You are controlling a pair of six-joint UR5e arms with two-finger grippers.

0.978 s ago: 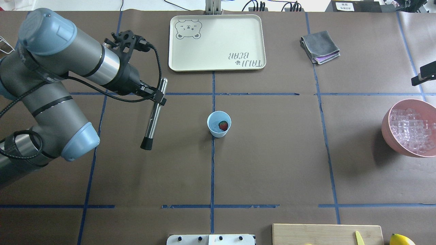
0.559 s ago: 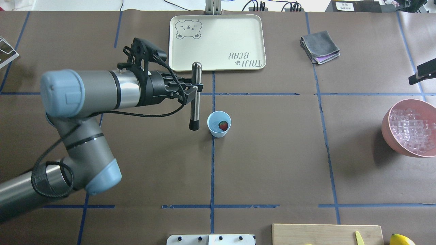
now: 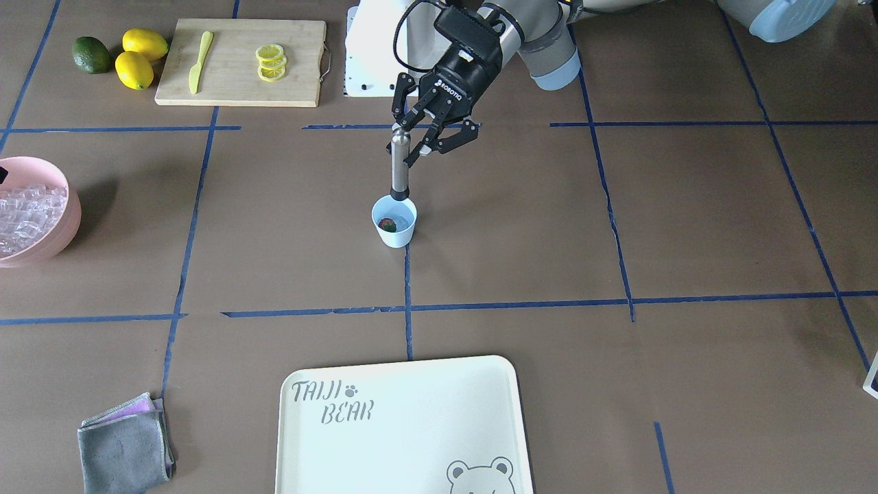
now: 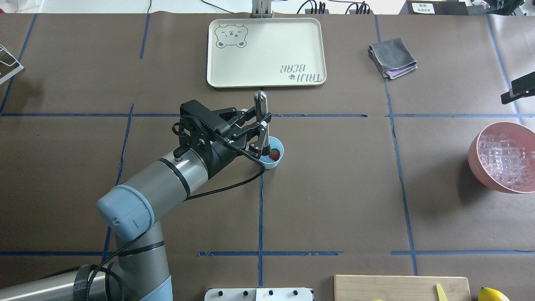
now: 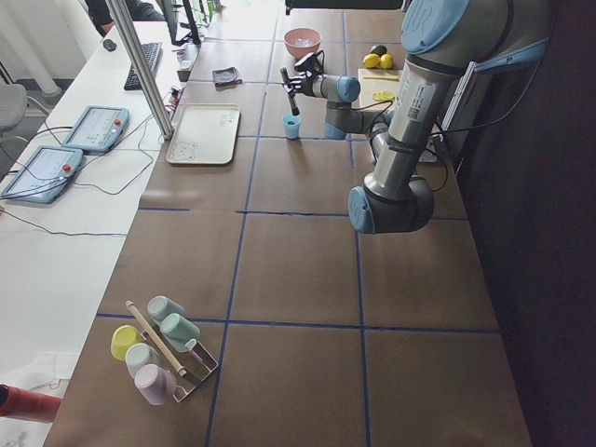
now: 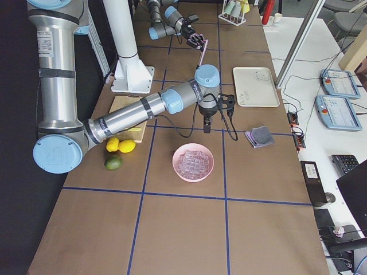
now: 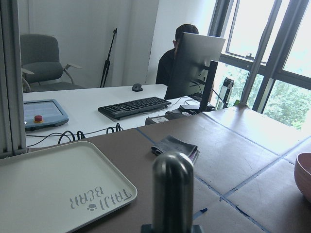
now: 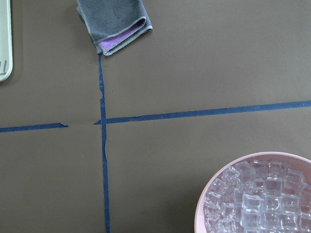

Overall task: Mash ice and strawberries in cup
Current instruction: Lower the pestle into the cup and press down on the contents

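The small light-blue cup (image 4: 274, 161) (image 3: 396, 228) stands at the table's middle with one red strawberry (image 4: 274, 154) (image 3: 387, 224) inside. My left gripper (image 4: 261, 123) (image 3: 406, 140) is shut on a metal muddler (image 3: 399, 168) (image 7: 172, 189), held upright with its black tip at the cup's mouth, on the robot's side of it. Ice cubes (image 4: 503, 159) (image 8: 257, 204) fill the pink bowl (image 4: 474, 156). Whether ice lies in the cup I cannot tell. My right gripper (image 6: 207, 125) hangs beside the bowl; it is open.
A cream tray (image 4: 267, 25) lies at the far middle and a folded grey cloth (image 4: 393, 56) at the far right. A cutting board (image 3: 240, 75) with lemon slices and a yellow knife, two lemons (image 3: 137, 58) and a green fruit (image 3: 91, 55) sit near the robot's base.
My left arm has swung from the table's left to the middle with the muddler. The muddler went from tilted to upright and now stands at the cup's mouth.
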